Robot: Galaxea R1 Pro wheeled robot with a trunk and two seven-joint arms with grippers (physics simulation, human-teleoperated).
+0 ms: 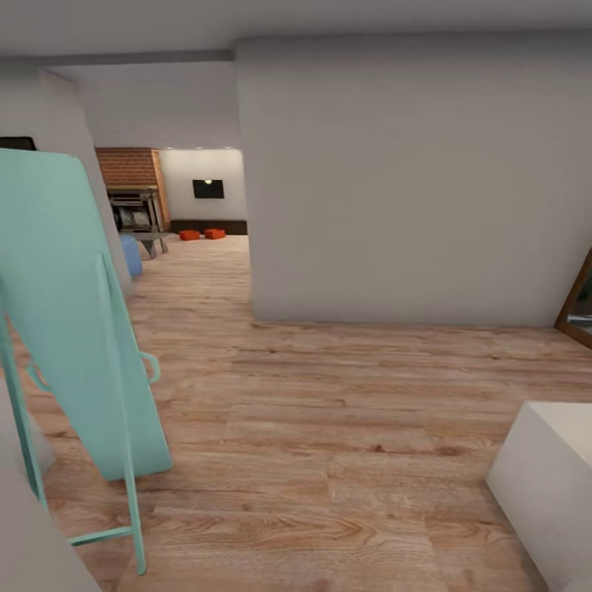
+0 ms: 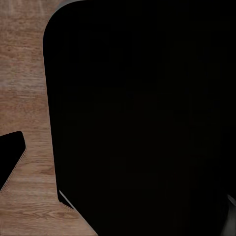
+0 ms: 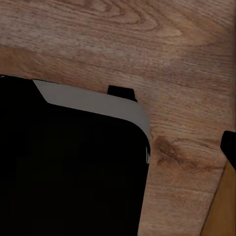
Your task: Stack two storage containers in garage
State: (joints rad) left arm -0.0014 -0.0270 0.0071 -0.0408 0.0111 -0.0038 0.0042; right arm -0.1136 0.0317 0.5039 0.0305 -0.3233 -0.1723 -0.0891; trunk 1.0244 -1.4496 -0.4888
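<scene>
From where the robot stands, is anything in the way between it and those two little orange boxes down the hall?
Nothing visible blocks the route. The two storage containers sit far off on the wood floor beneath the TV. The floor between lies open, passing between the leaning teal board on the left and the white wall on the right.

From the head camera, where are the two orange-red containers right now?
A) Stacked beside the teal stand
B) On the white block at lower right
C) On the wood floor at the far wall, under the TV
C: both storage containers sit side by side on the wood floor below the black TV, past the brick chimney.
</scene>
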